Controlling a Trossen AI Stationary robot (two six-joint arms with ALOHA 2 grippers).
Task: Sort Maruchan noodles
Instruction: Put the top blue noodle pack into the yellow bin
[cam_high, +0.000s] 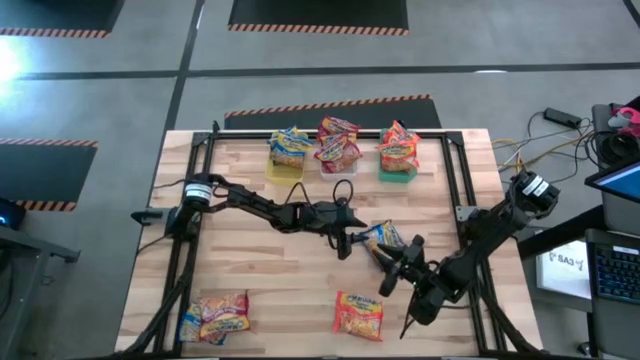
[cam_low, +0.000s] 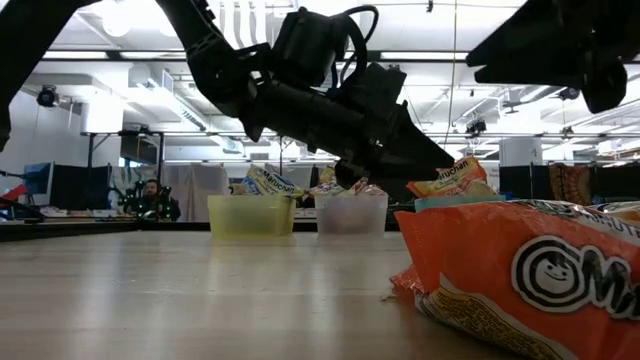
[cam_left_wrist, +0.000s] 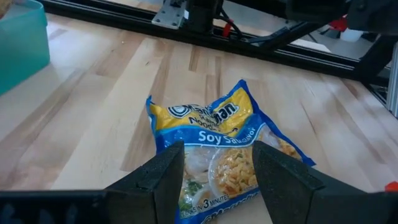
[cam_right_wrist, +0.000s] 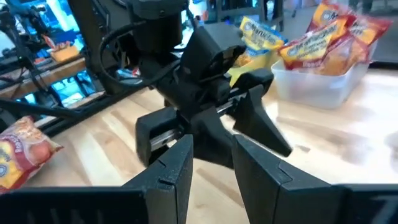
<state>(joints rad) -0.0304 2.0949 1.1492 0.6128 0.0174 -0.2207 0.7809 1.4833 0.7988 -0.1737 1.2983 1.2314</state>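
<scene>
My left fingers (cam_left_wrist: 168, 177) stand spread, straddling the near end of a blue-and-yellow glossy plastic soy sauce ramen packet (cam_left_wrist: 224, 155) lying at centre frame on the pale wooden table (cam_left_wrist: 99, 118). My right gripper (cam_high: 388, 266), fingers also parted, hangs just beside it; we could collide, or the slick film could slip as I close. The high view shows the yellow bin (cam_high: 285, 163) at upper centre and the loose packets along the bottom edge.
</scene>
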